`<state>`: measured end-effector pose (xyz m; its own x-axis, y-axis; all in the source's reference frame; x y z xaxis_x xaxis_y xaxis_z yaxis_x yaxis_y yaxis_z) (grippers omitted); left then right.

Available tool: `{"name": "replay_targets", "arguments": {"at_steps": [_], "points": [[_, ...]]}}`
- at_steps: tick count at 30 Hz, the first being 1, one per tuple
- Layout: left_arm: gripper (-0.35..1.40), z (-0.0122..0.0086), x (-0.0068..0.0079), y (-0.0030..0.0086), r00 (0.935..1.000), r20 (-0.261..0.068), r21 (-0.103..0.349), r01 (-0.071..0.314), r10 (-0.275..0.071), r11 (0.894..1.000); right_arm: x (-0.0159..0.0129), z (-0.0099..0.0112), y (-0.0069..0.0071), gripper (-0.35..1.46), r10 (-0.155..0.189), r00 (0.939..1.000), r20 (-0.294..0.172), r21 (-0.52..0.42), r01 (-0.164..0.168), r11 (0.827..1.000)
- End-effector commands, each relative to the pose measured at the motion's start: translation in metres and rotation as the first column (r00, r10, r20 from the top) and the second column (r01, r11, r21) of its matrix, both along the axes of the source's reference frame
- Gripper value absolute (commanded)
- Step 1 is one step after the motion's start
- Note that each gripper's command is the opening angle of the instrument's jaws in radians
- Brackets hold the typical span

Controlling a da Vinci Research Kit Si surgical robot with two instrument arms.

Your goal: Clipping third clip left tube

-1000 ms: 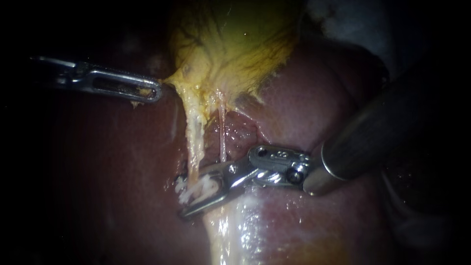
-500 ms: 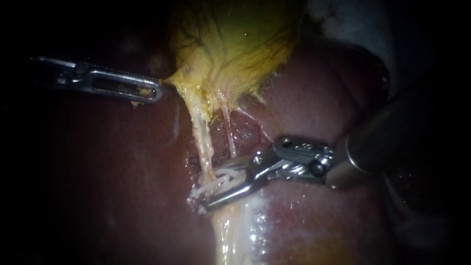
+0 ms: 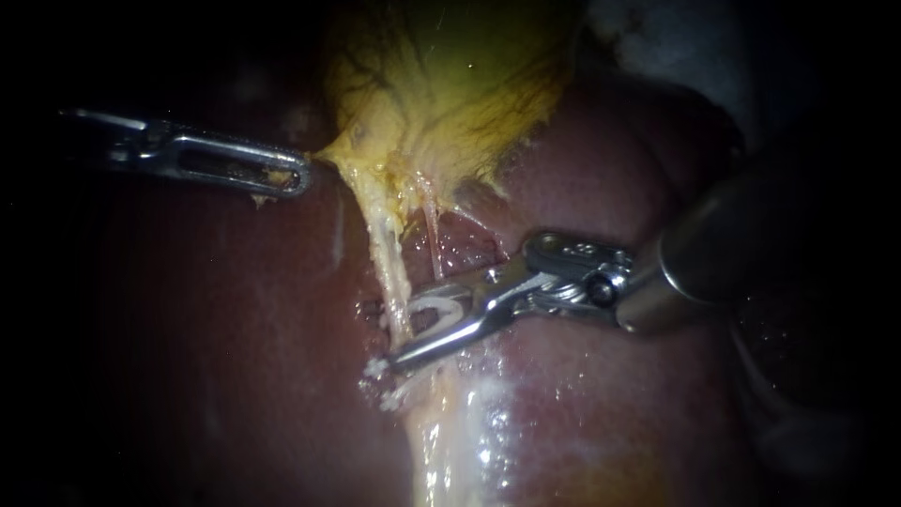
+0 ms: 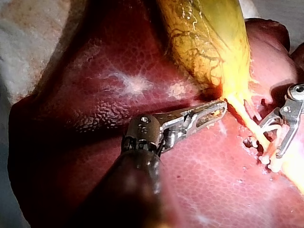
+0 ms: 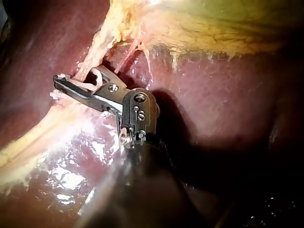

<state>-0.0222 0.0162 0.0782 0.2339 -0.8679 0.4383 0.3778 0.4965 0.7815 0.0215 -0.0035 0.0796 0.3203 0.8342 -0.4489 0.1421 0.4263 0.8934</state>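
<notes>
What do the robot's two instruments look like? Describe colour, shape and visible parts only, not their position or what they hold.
The left instrument has long, narrow silver jaws with a slot-shaped window, a small pinned wrist and a dark shaft. The right instrument has thin plain silver jaws, a chunkier wrist with round pins, a bright metal collar and a dark round shaft.

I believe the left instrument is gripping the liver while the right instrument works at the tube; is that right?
Not quite: the endoscope view shows the left instrument gripping the gallbladder at its lower edge, not the liver. The right instrument does work at the tube.
</notes>
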Motion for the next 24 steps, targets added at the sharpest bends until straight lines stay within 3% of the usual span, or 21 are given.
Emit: {"name": "replay_targets", "arguments": {"at_steps": [1, 8, 12, 15, 24], "points": [[-0.35, 0.0000, 0.0000, 0.0000, 1.0000, -0.001, 0.000, 0.001, -0.001, 1.000, 0.0003, 0.0002, -0.0001, 0.53, 0.006, 1.0000, -0.005, 0.014, -0.006, 1.000], [-0.35, 0.0000, 0.0000, -0.0001, 1.0000, -0.001, 0.000, 0.002, -0.002, 1.000, 0.0018, 0.0001, 0.0000, 0.53, 0.066, 0.9945, -0.082, 0.112, -0.056, 0.992], [-0.35, 0.0000, 0.0000, -0.0001, 1.0000, -0.001, 0.000, 0.002, -0.002, 1.000, 0.0028, 0.0002, 0.0002, 0.53, 0.110, 0.9847, -0.135, 0.178, -0.085, 0.980], [-0.35, 0.0000, 0.0000, -0.0001, 1.0000, -0.001, 0.000, 0.002, -0.002, 1.000, 0.0033, 0.0000, 0.0005, 0.53, 0.154, 0.9811, -0.116, 0.206, -0.128, 0.970], [-0.35, -0.0001, 0.0000, 0.0000, 1.0000, -0.001, 0.000, 0.001, -0.001, 1.000, 0.0032, -0.0022, 0.0030, 0.51, 0.223, 0.9717, -0.078, 0.227, -0.200, 0.953]]}}
